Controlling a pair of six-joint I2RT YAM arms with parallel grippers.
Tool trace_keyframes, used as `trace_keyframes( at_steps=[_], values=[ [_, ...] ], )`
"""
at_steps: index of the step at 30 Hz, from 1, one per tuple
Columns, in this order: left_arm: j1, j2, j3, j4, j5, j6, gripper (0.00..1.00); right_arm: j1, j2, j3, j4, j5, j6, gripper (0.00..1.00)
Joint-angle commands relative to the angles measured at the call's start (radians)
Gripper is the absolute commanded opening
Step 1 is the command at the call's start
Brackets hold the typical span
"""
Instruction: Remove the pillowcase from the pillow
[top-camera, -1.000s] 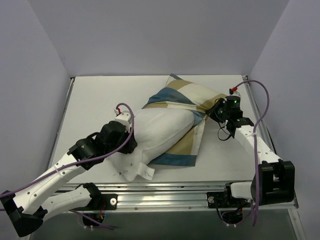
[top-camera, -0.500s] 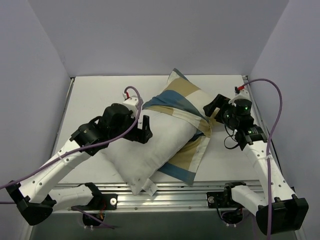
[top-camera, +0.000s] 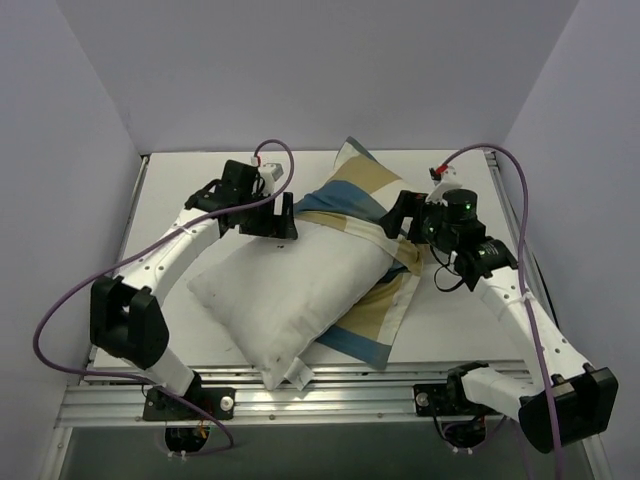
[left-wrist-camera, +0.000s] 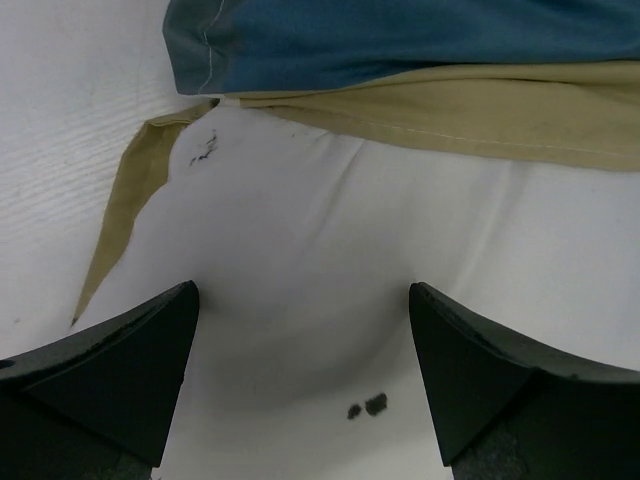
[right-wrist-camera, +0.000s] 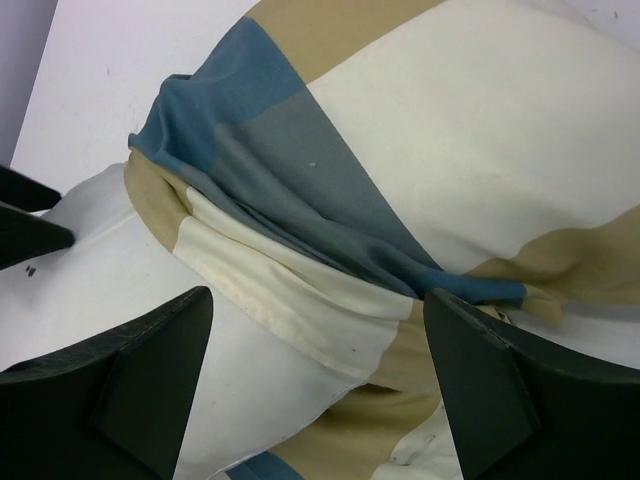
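- The pillow (top-camera: 285, 295) lies slantwise across the table (top-camera: 170, 190), its near half bare and its far end inside the pillowcase (top-camera: 365, 185), which is bunched at the middle.
- The left gripper (top-camera: 285, 220) hangs over the bare white cushion, jaws apart, holding nothing.
- The right gripper (top-camera: 396, 215) faces the gathered cloth, jaws spread and empty.

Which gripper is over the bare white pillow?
The left gripper, over the plain pillow; the right gripper is over the blue, tan and white pillowcase.
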Motion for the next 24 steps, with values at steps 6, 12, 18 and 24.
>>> trace_keyframes(
  at_steps=[6,12,18,24],
  values=[
    [0.022,0.108,-0.105,0.162,0.237,-0.025,0.75,0.125,0.172,0.205,0.011,-0.006,-0.217,0.81],
    [0.008,0.015,-0.179,0.229,0.228,-0.063,0.12,0.276,0.366,0.408,-0.046,0.061,-0.354,0.82],
    [-0.01,-0.082,-0.219,0.234,0.182,-0.063,0.02,0.359,0.564,0.546,-0.067,0.124,-0.452,0.84],
    [-0.012,-0.136,-0.251,0.237,0.156,-0.074,0.02,0.366,0.685,0.577,-0.09,0.192,-0.468,0.79]
  ],
)
